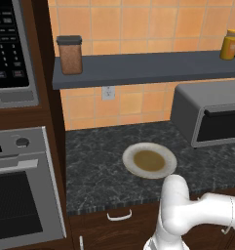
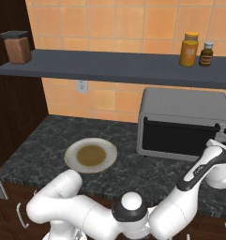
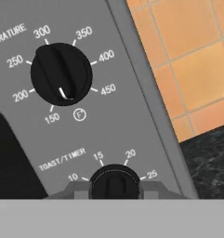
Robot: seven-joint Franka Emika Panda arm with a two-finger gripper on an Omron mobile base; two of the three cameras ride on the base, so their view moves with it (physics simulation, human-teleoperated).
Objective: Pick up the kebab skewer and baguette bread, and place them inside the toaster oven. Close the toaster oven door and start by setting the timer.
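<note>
Hand view: the gripper (image 3: 114, 188) is pinching the timer knob (image 3: 114, 179) on the toaster oven (image 3: 53, 135).

The toaster oven is sitting at the right end of the dark stone table (image 1: 99, 161), under the grey shelf (image 2: 109, 66), as a grey box with a rounded top and its dark glass door (image 2: 176, 137) standing shut. The hand view is showing the control panel up close, with the temperature knob (image 3: 61, 74) above the timer knob and the jaws pressed against both sides of the lower knob. The base views are giving the wider scene instead: a round plate (image 2: 91, 155) lying on the table left of the oven, a brown jar (image 1: 69, 54) and two bottles (image 2: 195, 49) standing on the shelf.
</note>
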